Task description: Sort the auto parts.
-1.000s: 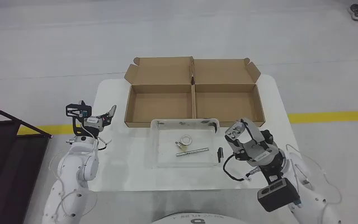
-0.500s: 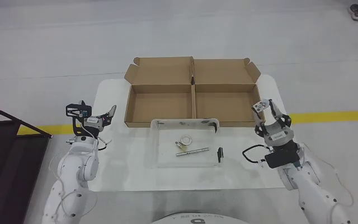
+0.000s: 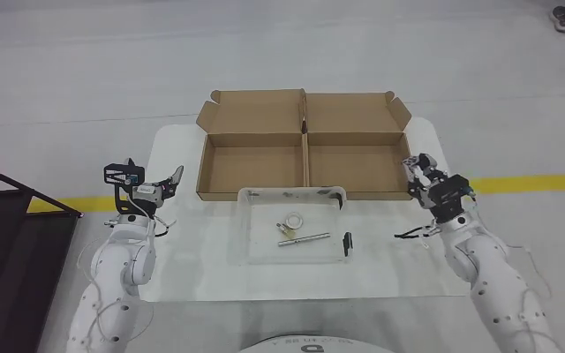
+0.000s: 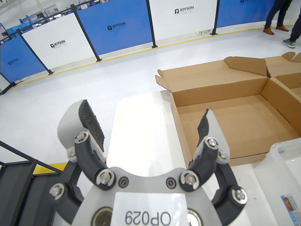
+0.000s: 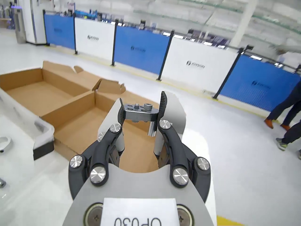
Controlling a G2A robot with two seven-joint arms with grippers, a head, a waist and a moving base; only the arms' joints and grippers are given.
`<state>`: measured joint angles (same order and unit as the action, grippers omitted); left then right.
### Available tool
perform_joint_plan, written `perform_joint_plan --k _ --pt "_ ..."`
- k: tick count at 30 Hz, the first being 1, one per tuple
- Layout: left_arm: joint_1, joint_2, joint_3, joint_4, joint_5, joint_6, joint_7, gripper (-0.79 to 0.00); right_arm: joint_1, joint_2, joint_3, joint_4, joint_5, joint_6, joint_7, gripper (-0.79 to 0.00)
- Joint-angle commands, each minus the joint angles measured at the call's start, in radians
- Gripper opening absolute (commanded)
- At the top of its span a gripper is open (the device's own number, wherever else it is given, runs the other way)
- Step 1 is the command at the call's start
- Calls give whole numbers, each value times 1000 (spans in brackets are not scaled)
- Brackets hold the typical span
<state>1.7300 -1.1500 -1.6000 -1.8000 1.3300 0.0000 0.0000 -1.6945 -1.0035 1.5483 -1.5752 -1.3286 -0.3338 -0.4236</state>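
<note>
Over the last second the right pincer (image 3: 422, 168) has swung from the lower right of the top view, beside the clear tray (image 3: 244, 231), up to the right wall of the right-hand cardboard box (image 3: 357, 169).

Reading: pick done, carry nearly complete, release pending.

The right pincer is clamped on a small dark metal bracket (image 5: 140, 114), which sits crosswise between the fingertips. Cannot tell whether it hangs over the box interior.

Left pincer (image 3: 159, 182) unmoved at frame left, spread wide, holding nothing.

A ring (image 3: 290, 221) and a pin (image 3: 305, 239) lie in the tray.
</note>
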Motion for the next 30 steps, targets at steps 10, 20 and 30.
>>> perform_joint_plan --k 10,20,30 --pt "0 0 0 0 0 0 0 0 76 -8 -25 24 54 -42 199 -785" --pt "0 0 0 0 0 0 0 0 118 -21 -61 35 72 21 288 -203" --pt "0 0 0 0 0 0 0 0 117 -30 -75 -5 49 39 203 -228"
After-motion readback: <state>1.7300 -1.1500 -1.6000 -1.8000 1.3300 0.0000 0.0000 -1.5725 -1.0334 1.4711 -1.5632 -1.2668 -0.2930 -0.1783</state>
